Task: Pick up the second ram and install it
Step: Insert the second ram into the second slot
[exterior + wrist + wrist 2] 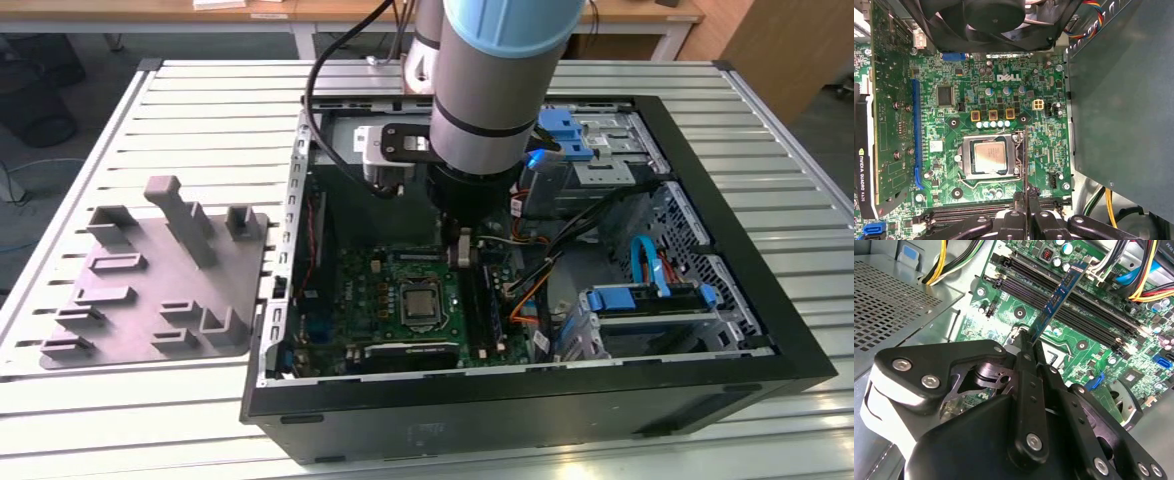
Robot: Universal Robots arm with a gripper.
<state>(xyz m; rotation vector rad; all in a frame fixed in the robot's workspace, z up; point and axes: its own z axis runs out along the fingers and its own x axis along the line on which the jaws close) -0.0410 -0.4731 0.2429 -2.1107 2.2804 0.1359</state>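
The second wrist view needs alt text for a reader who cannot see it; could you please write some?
The end effector pinches the second ram, a slim dark strip, over the long black memory sockets of the green board. A perforated grey metal panel sits alongside.

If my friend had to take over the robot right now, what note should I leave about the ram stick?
Gripper: shut on the second ram, inside the computer case.
Where: ram held above the green board, near the memory sockets, not in one.
Done: pick-up.
Left: seating it in a socket.
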